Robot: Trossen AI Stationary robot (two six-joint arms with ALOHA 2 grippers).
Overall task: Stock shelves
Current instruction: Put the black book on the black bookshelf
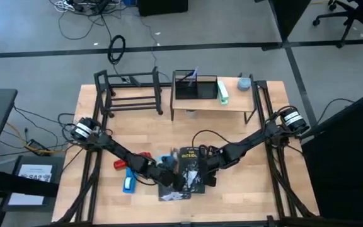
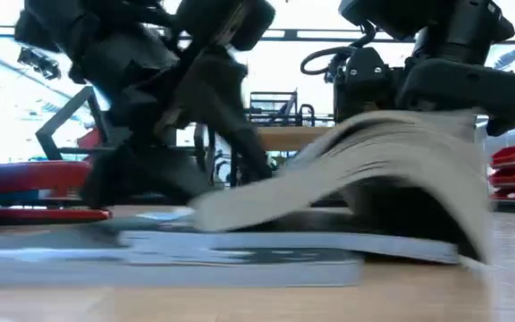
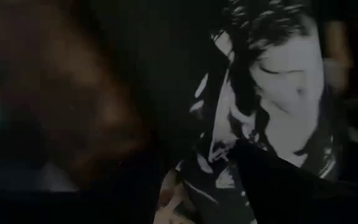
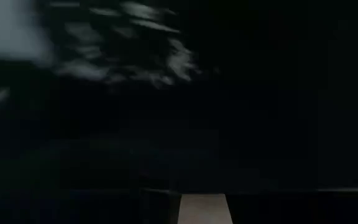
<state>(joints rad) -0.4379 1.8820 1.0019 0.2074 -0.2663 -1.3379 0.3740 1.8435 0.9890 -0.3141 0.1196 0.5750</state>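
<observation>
- Black-covered book (image 1: pixel 191 169) lies near the table's front edge, both grippers on it; the shelves, black rack (image 1: pixel 131 94) and wood-topped unit (image 1: pixel 214 104), wait at the back.
- Left gripper (image 1: pixel 169 177) and right gripper (image 1: pixel 208 165): grip impossible to tell.
- Pages bow upward in the low view; support both sides before lifting, I'd say.

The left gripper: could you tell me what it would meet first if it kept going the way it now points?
Most likely the black-covered book: the left gripper is already at its edge, and the cover fills the left wrist view. Whether they touch is unclear.
</observation>
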